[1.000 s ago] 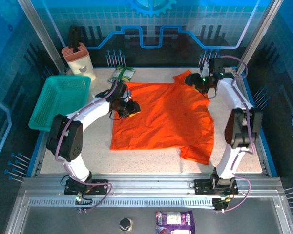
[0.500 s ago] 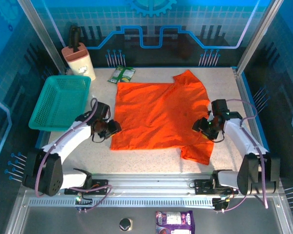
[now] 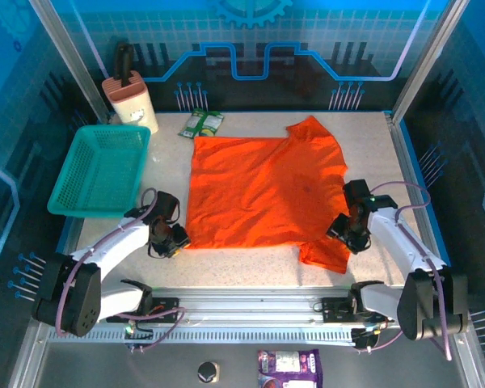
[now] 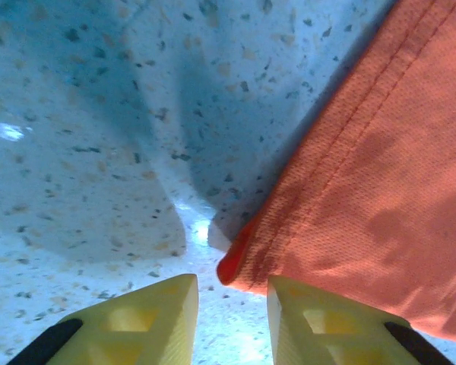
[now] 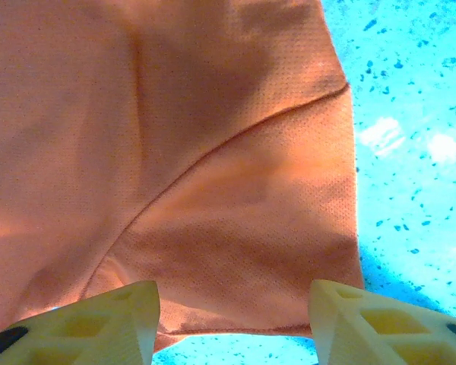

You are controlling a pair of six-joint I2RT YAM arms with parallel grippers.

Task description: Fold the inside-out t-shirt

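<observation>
The top camera looks steeply down from above and behind the arm bases, taking in the whole tabletop (image 3: 250, 263) and the t-shirt (image 3: 259, 186) from far off. The left wrist camera sits very close, facing down past the left gripper (image 4: 232, 293) at the t-shirt's near left corner. The right wrist camera, equally close, faces past the right gripper (image 5: 234, 304) onto a sleeve (image 5: 251, 220). Both patches lie within the top view.

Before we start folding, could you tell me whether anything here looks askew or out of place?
Mostly tidy: the t-shirt lies flat, but its near-left hem corner curls up ahead of the left gripper, and a stray green packet lies by its far-left corner.
</observation>
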